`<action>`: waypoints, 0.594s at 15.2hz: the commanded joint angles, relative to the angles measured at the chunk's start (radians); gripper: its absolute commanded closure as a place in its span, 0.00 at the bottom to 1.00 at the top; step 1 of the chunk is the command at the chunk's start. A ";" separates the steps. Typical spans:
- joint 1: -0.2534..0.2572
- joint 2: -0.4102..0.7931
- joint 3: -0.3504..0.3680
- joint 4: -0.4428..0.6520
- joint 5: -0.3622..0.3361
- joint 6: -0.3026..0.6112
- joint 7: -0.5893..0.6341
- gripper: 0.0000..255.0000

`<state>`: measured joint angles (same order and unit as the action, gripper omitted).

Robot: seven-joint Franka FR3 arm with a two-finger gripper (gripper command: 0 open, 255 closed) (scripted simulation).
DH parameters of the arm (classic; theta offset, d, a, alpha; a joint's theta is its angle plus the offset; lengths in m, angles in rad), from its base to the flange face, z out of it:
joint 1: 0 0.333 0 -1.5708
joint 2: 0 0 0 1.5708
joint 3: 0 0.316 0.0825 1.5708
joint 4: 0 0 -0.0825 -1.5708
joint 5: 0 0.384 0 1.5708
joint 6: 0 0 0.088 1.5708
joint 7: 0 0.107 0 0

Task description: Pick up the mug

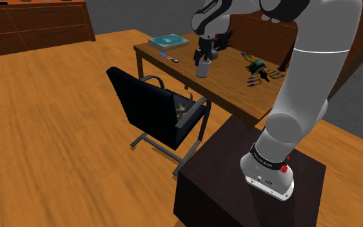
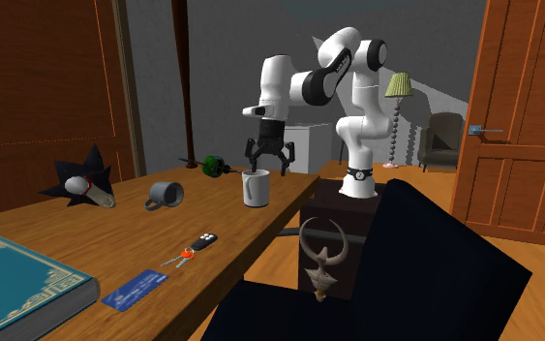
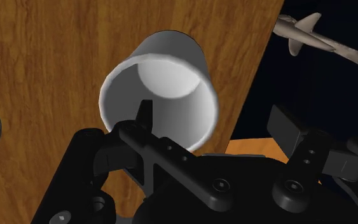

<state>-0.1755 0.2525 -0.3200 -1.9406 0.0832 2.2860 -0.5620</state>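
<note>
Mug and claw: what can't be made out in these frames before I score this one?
- Mug, near side: wrist view, hidden behind the claw body.
- Finger-to-rim contact: wrist view, one finger overlaps the rim; whether it touches is unclear.
- Mug rim: shoulder view, covered by the claw.
- Colourful bits on the table: shoulder view, too small to name.
</note>
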 commanded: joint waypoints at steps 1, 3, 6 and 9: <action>-0.003 0.017 0.002 -0.006 0.008 0.023 -0.006 0.00; -0.005 0.031 0.005 -0.016 0.014 0.046 -0.010 0.00; -0.007 0.043 0.007 -0.023 0.020 0.064 -0.013 0.00; -0.006 0.040 0.006 -0.024 0.019 0.062 -0.013 1.00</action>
<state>-0.1815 0.2924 -0.3137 -1.9639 0.1018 2.3479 -0.5745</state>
